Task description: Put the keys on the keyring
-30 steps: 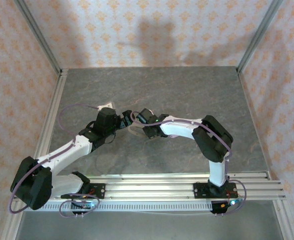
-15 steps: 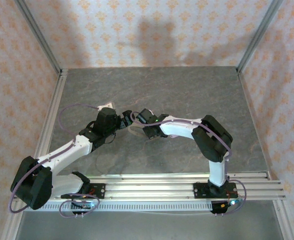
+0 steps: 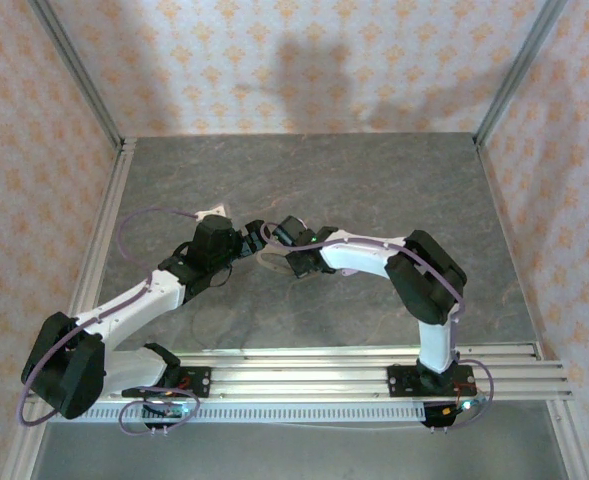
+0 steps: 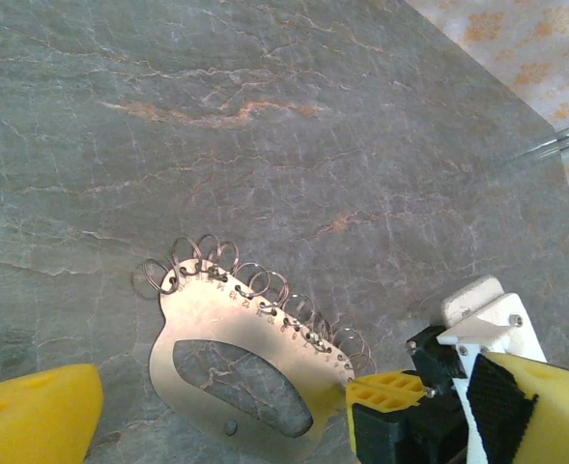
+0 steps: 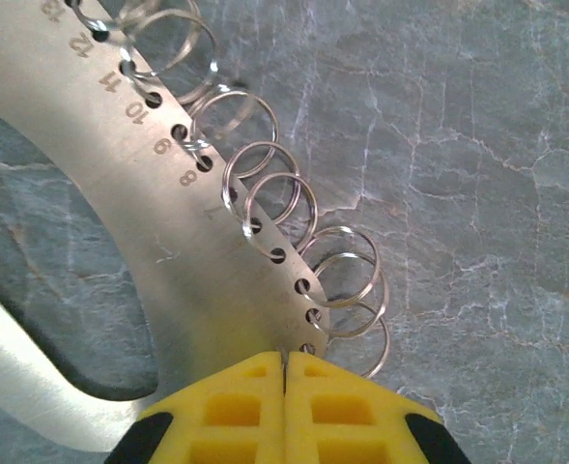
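The keyring (image 4: 216,319) is a flat oval metal plate with a cut-out middle. Numbered holes run along one edge, and several wire rings (image 5: 265,193) hang from them. My right gripper (image 5: 285,362) is shut on the plate's narrow end, its yellow pads pressed together over the thin edge. It also reaches in from the lower right in the left wrist view (image 4: 388,390). My left gripper (image 4: 289,411) is open, with one yellow finger (image 4: 33,416) left of the plate and the other at the far right. From above, both grippers meet at the keyring (image 3: 271,263). The keys are out of view.
The grey marbled table (image 3: 374,190) stretches open behind and to both sides of the grippers. Patterned walls and metal frame posts (image 3: 119,150) close it in. The aluminium rail (image 3: 314,375) carrying the arm bases runs along the near edge.
My right gripper's jaws have closed fully on the plate's end and it has stayed in place. The left arm holds still, open.
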`<state>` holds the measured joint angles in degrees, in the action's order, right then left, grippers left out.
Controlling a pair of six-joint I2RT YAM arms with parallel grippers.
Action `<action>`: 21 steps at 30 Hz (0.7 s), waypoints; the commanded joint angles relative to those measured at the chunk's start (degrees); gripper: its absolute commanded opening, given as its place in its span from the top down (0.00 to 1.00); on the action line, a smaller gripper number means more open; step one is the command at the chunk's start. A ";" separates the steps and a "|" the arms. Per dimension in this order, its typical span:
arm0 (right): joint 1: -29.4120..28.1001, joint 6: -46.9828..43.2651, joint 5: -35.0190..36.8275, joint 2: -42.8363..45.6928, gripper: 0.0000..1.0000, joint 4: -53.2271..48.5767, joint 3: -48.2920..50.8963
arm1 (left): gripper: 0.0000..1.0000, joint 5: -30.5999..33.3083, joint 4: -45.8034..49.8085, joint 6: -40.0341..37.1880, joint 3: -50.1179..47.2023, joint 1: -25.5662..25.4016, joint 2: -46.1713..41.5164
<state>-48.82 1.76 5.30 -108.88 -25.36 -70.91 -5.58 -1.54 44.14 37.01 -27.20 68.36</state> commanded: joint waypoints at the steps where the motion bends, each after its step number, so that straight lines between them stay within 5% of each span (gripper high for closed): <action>1: 0.29 -1.01 -3.57 6.29 1.00 -1.98 -3.48 | 0.01 0.27 0.00 1.27 0.75 0.40 0.85; 14: 9.78 4.01 -31.88 17.24 1.00 10.83 0.66 | 0.01 -2.19 2.51 0.95 5.47 0.39 0.28; 21: 14.46 8.15 -41.39 20.33 1.00 18.41 5.02 | 0.03 -5.95 0.26 0.04 6.10 0.39 0.44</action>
<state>-35.59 7.25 -29.45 -91.24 -12.75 -67.13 -9.26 -0.40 44.99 41.43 -27.20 69.28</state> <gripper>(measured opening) 0.043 0.973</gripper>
